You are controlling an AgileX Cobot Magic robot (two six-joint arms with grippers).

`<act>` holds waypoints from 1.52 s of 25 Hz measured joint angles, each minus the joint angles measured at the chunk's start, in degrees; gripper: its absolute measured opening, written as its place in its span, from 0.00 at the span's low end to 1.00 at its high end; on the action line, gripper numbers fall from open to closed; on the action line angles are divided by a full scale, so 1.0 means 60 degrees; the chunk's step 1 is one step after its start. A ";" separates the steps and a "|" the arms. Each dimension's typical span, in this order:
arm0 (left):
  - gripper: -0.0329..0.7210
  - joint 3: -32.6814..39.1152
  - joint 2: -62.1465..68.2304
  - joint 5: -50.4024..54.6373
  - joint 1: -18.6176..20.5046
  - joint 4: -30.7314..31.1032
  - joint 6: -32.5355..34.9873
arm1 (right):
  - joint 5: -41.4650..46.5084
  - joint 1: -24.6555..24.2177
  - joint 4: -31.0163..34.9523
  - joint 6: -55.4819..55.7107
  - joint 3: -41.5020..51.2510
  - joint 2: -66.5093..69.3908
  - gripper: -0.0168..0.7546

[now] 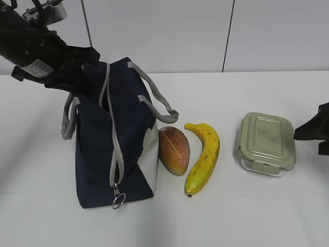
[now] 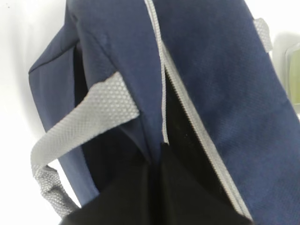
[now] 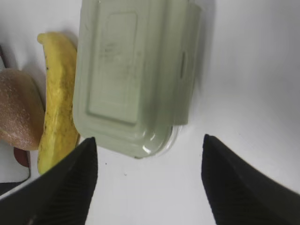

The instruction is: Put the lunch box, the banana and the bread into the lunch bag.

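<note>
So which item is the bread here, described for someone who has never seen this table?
Start at the navy lunch bag standing on the left of the white table. The bread lies right beside the bag's white side panel, between the bag and the banana. It is a small oval golden-brown roll, shorter and rounder than the long yellow banana.

Navy lunch bag [image 1: 110, 149] upright at table's left, zipper partly open, grey handles slack. Bread [image 1: 174, 150] beside its white panel; banana [image 1: 204, 157] just right of it; green-lidded lunch box [image 1: 266, 143] farther right, closed.

Navy lunch bag [image 2: 220, 79] fills the frame, grey zipper strip [image 2: 187, 98] parted, grey handle [image 2: 84, 122] draped.
</note>
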 joint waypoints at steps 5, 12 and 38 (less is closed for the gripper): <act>0.04 0.0000 0.0000 0.0000 0.0000 -0.0017 0.0002 | 0.0225 -0.0108 -0.0256 -0.0061 -0.1094 0.0865 0.68; 0.04 0.0000 0.0000 0.0012 0.0000 -0.0017 0.0002 | 0.0402 -0.0108 -0.0555 -0.0075 -0.1393 0.1242 0.68; 0.04 0.0000 0.0000 0.0041 0.0000 -0.0026 0.0010 | 0.2339 -0.0127 0.0113 -0.0096 -0.3066 0.4346 0.82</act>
